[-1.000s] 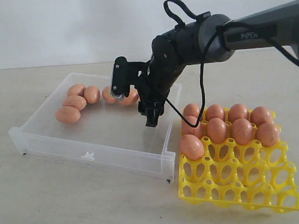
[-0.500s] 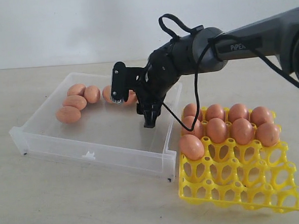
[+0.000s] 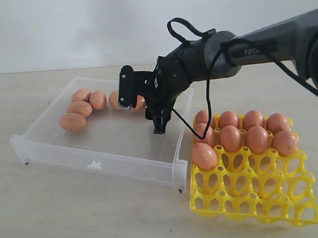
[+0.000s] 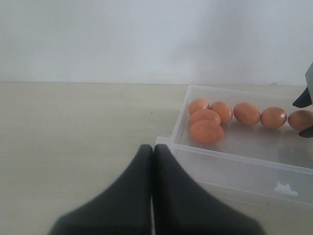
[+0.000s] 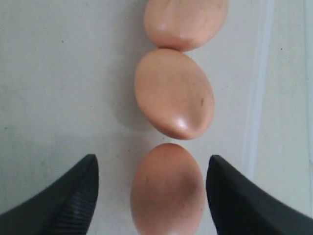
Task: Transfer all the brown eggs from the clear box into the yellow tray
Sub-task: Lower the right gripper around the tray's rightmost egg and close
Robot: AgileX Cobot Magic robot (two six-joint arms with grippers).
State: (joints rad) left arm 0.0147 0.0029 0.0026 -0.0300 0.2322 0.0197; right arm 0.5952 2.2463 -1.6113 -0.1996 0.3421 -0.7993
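Observation:
Several brown eggs (image 3: pixel 79 109) lie along the back of the clear box (image 3: pixel 96 155). Several more fill the far rows of the yellow tray (image 3: pixel 261 199), and one egg (image 3: pixel 204 155) sits in a nearer row. My right gripper (image 3: pixel 143 108) hangs open inside the box over the rightmost eggs. In the right wrist view, one egg (image 5: pixel 166 191) lies between the fingers of the right gripper (image 5: pixel 152 164) with gaps on both sides, and two more eggs (image 5: pixel 173 93) line up beyond it. My left gripper (image 4: pixel 153 149) is shut and empty, well away from the box.
The box's right wall (image 3: pixel 179 163) stands close to the tray's left edge. A black cable (image 3: pixel 214 88) loops off the right arm above the tray. The box's front tab (image 3: pixel 93 166) points toward the table's front.
The right arm has shifted a little to the left and toward the back, bringing the open gripper closer over the rightmost eggs in the box. The eggs have not moved.

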